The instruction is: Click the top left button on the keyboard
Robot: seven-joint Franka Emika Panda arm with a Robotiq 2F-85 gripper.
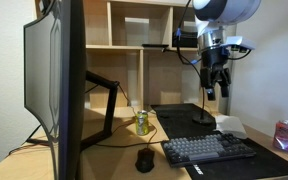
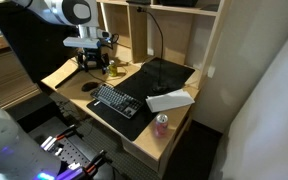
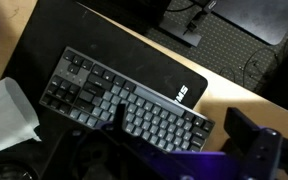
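tool: fingers spread wide, nothing in em, hanging well up above the counter | keyboard: flat on the black desk mat, below the tool, mouse off beside it | top left button: honestly too tiny to pick out

A dark monitor stood on the wooden bench, with a black mouse and a yellow-green can nearby. A pink can sat at the far end, near white paper — shelves rose behind.
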